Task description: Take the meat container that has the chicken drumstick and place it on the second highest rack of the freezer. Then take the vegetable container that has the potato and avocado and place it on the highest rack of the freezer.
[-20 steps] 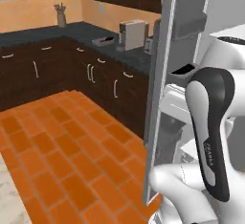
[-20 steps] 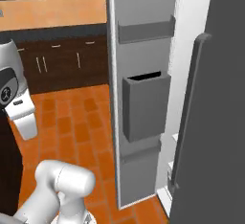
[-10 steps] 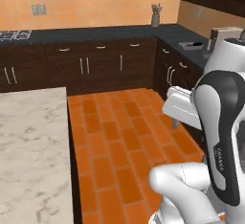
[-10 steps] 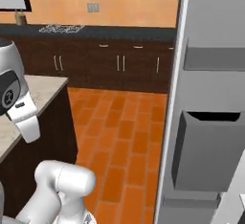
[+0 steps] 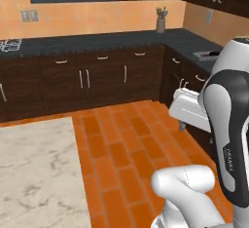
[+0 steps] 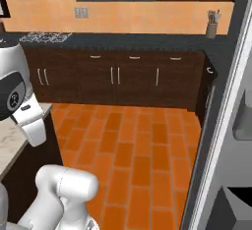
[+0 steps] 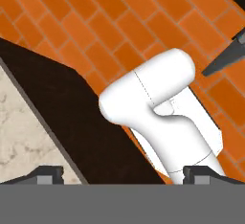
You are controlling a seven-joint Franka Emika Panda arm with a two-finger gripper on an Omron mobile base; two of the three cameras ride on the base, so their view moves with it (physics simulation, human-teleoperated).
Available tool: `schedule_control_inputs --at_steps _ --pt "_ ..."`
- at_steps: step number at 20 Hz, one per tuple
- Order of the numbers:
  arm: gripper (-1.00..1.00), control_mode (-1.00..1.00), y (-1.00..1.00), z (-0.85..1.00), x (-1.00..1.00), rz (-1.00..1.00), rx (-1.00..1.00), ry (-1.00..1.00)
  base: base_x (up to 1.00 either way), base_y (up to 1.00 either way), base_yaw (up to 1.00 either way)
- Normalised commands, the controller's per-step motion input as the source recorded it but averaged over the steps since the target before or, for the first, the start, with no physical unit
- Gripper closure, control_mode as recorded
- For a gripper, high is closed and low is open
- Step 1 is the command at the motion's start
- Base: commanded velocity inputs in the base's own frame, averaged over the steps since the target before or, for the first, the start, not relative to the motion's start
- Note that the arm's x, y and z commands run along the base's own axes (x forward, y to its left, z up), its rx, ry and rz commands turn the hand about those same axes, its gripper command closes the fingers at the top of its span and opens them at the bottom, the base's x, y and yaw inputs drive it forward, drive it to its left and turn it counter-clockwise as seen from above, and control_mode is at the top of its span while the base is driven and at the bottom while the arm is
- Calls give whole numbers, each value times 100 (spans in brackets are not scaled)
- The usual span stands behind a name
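The base has turned since a moment ago: both base views have swung away from the freezer, whose open door now sits only at the right edge of the right base view, and dark cabinets under a dark counter have slid into the middle. That is the camera moving, not the kitchen.

The gripper points down over the brick floor; its two tips sit wide apart at the bottom of the hand view, spread, holding nothing. Below and to its left lies the marble table, dark-sided. No container is visible, so its place and heading cannot be told.
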Motion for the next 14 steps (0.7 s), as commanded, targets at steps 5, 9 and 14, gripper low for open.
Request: schedule_control_inputs --at_steps 5,9,14 --pt "-100 100 0 0 0 0 0 0 100 53 -30" --pt "-100 100 0 0 0 0 0 0 100 3 -18" --pt "-100 100 0 0 0 0 0 0 100 -27 -5"
